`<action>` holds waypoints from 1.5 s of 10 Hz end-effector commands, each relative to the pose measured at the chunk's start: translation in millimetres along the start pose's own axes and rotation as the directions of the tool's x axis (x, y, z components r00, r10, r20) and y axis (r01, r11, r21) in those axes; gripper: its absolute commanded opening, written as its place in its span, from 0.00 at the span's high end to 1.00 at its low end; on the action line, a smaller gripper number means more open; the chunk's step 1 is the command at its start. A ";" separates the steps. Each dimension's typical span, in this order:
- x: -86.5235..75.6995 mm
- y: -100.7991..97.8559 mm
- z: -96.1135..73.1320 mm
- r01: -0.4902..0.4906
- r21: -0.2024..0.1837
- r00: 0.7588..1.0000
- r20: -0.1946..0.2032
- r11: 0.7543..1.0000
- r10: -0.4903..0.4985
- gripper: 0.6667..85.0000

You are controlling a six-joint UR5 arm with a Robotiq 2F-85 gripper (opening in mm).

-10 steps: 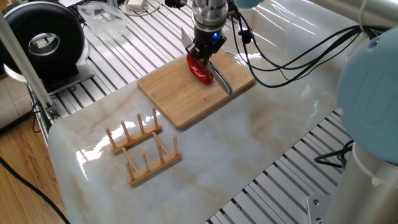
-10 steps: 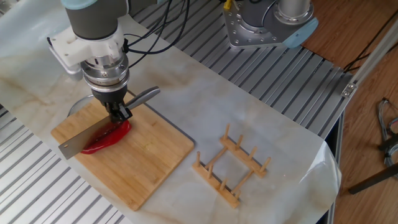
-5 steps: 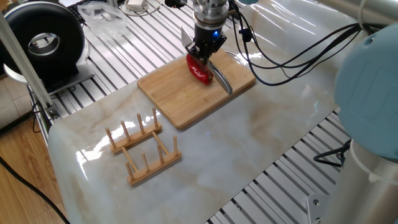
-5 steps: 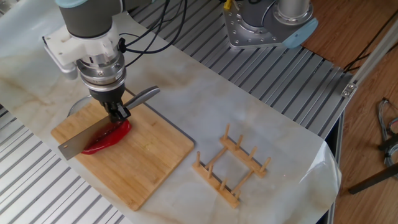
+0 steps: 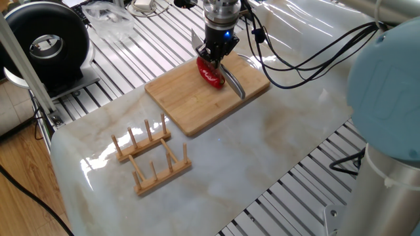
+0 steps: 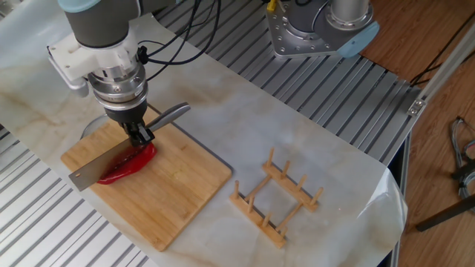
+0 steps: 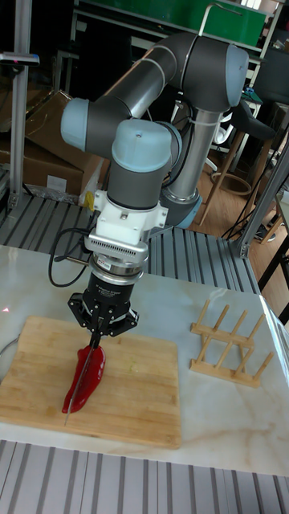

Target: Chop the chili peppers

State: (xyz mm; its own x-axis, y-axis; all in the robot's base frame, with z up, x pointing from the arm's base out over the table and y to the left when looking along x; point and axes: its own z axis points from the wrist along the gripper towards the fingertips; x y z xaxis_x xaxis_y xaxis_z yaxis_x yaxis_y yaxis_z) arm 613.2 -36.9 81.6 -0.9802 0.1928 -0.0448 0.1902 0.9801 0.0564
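Clamping a knife [image 6: 96, 167] by its handle, the hand [image 6: 139, 136] hangs over the cutting board [image 6: 171, 196]. The blade rests along the red chili pepper [image 6: 128, 165], which lies whole on the board's far end on the tabletop [image 5: 262, 144].

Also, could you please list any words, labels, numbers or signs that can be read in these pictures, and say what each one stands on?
None can be read.
Cutting board, chili pepper, knife and wooden rack: no markings visible.
Arm and gripper: no legible label in any view.
Cardboard boxes in the tall fixed view: any print is too dark and small to read.
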 end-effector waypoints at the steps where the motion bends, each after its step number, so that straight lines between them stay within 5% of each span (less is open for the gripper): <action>1: 1.8 1.1 -0.9 -0.005 -0.015 1.000 -0.017 1.000 0.004 0.99; 15: 2.6 -8.4 -0.3 0.010 -0.018 0.996 -0.092 1.000 -0.012 0.99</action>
State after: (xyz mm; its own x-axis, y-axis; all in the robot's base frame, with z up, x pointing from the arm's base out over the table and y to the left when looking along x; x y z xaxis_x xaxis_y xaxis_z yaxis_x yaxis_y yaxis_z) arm 609.4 -45.7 80.6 -0.9842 0.1730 0.0369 0.1751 0.9824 0.0651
